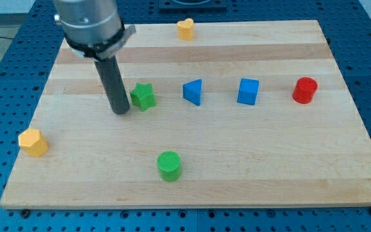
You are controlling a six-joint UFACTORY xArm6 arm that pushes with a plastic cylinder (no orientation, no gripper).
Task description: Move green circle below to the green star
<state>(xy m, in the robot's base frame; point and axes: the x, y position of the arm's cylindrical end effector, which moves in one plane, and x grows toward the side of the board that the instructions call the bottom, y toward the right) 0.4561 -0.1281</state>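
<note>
My tip [121, 111] is seen on the board [237, 161], just left of the green star [143, 96], perhaps touching it; nothing is grasped by the bare rod. The green circle [169, 165] is found toward the view's bottom, below the star and slightly right, well apart from it.
</note>
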